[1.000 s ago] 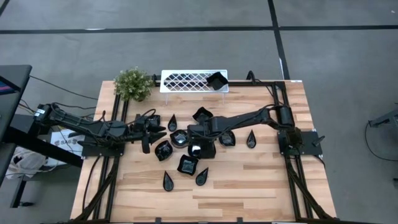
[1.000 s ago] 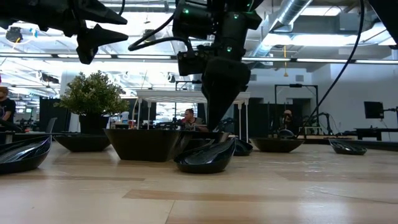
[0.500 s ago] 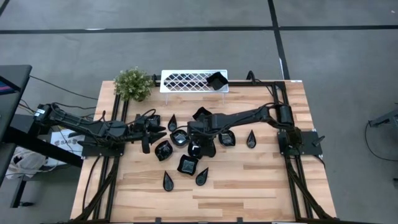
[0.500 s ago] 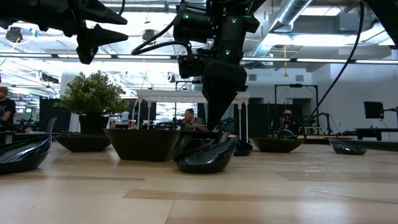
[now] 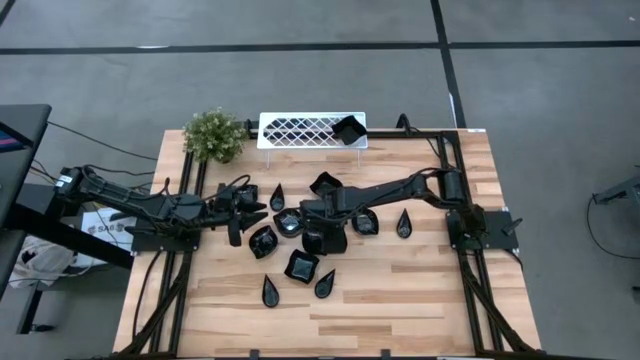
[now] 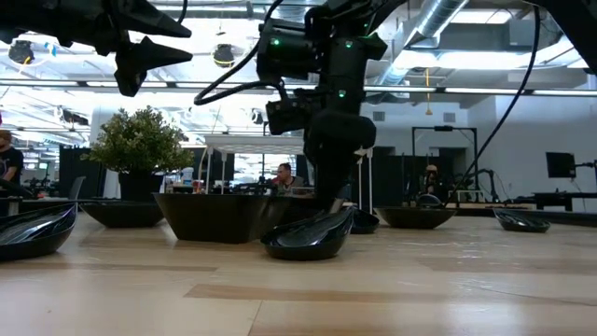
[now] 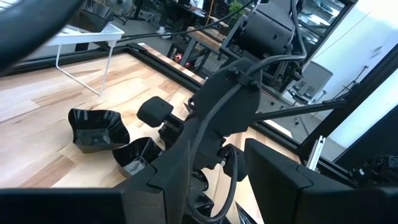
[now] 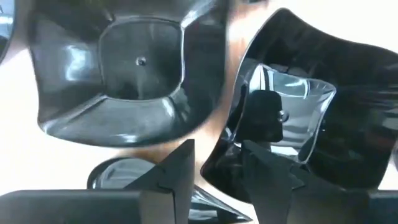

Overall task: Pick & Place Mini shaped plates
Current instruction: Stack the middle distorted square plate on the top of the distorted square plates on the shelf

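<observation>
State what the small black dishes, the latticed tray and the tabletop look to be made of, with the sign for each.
Mini shaped plates: glossy black, probably glazed ceramic or hard plastic; their walls mirror the room sharply.
White tray: likely painted metal or plastic; thin cut-out lattice, matte white.
Table: wood, butcher-block style; pale jointed planks with visible grain and a light sheen in the low view.

Light wood plank table [image 5: 420,290]. On it: cluster of glossy black mini plates [image 5: 302,266] mid-table, teardrop ones at the edges of the cluster [image 5: 404,222]. Back edge: small green potted plant [image 5: 214,134] at the left corner, white lattice tray [image 5: 300,129] beside it, 1 black plate [image 5: 348,130] on the tray's right end.
</observation>
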### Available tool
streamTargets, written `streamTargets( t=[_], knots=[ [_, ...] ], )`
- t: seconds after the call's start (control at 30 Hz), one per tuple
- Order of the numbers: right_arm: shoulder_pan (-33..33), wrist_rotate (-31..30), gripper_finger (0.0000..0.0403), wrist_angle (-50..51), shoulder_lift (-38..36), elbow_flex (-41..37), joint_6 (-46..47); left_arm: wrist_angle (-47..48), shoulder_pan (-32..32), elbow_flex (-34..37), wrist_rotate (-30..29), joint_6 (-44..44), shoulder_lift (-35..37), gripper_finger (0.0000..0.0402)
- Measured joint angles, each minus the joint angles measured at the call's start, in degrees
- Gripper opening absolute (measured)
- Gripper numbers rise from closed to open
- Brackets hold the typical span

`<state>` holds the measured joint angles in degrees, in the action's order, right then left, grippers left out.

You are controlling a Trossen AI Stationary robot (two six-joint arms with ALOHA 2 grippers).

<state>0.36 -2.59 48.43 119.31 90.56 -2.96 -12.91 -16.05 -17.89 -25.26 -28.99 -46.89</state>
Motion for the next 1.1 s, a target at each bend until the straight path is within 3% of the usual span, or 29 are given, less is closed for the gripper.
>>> streamTargets(
  t=[0.3, 0.6, 1.1],
  knots=[
    [0.00, 0.00, 0.0080, 0.84, 0.00, 0.00, 0.00, 0.00, 0.02, 0.00, -0.20, 0.00, 0.00, 0.0155],
    [-0.03, 0.31, 0.0006, 3.32, -0.17, 0.33, 0.61, 0.00, 0.02, 0.00, -0.20, 0.00, 0.00, 0.0155],
    [0.03, 0.90, 0.0006, 7.25, -0.31, 4.11, 1.51, 0.00, 0.00, 0.00, -0.20, 0.00, 0.00, 0.0155]
  ],
)
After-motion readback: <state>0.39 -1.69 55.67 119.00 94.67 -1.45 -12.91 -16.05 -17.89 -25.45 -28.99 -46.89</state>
